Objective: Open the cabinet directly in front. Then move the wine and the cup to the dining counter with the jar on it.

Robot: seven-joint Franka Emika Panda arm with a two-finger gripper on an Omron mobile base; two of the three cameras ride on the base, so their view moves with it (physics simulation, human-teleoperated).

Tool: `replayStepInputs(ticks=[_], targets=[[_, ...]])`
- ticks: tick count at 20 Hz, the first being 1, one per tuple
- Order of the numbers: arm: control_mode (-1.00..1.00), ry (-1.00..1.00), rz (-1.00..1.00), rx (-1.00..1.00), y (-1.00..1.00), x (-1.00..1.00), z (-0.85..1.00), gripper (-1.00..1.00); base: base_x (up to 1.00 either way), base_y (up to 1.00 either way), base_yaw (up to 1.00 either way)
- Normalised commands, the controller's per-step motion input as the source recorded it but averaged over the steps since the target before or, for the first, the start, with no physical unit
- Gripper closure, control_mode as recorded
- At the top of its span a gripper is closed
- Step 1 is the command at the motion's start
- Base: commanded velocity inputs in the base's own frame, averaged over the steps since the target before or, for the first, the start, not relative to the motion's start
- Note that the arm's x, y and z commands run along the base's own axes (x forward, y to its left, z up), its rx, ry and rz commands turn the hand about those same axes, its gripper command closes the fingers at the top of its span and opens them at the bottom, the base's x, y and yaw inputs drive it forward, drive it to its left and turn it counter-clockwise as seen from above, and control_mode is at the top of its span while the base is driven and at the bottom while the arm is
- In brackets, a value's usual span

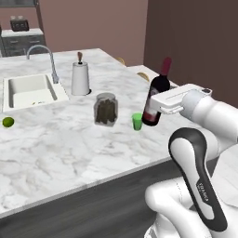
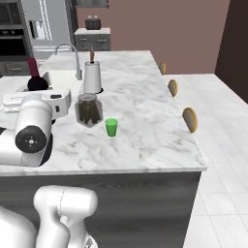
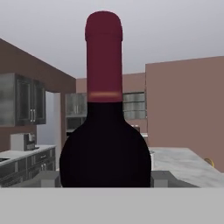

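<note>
Wine point(image 1: 157, 95) is held upright in the air, away from the cup point(image 1: 136, 121) and jar point(image 1: 106, 109), gripper point(image 1: 157, 106) clasping it; a careless release might topple it onto the cup.

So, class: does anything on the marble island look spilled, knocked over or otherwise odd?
Nothing stands out. The cup, jar and paper-towel roll all stand upright on the dining counter, with the wine held up in the gripper; no spill visible.

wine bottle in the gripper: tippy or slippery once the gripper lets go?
Probably tippy: the wine is tall and narrow, held upright in the gripper. Smooth glass looks slippery, so the gripper may slide on it. Likely heavy and rigid.
</note>
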Motion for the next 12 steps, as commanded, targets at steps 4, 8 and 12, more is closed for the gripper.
replayStepInputs(ticks=[4,8,12], targets=[[1.0,0.0,0.0,0.0,0.0,0.0,0.0,1.0,0.11,0.33,0.0],[-1.0,0.0,0.0,0.0,0.04,0.2,0.0,1.0,0.12,0.09,0.0],[-1.0,0.0,0.0,0.0,0.21,0.53,-0.02,1.0,0.0,0.0,0.0]])
